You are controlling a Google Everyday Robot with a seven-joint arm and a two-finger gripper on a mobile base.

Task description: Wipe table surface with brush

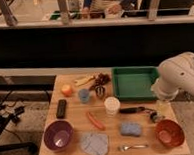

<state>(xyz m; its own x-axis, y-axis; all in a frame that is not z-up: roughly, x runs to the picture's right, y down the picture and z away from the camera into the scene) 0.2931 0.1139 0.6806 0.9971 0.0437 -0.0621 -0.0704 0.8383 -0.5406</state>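
One brush lies flat on the table, right of centre. Its dark handle runs left to right, just right of the white cup and in front of the single green tray. The gripper hangs from the white arm at the table's right edge, just beyond the brush's right end. Its fingers are spread apart and hold nothing, and whether it touches the brush is not clear. There are two cups, the white one and a smaller blue one to its left and further back. There are also two bowls, a purple one at the front left corner and an orange-brown one at the front right. Everything else comes singly: one black remote on the left, one orange fruit behind it, one red-orange stick of food, one blue sponge, one grey-blue cloth and one piece of metal cutlery at the front edge. Also one small shiny clip beside the blue cup, with a dark reddish cluster at the back — too blurred to name.
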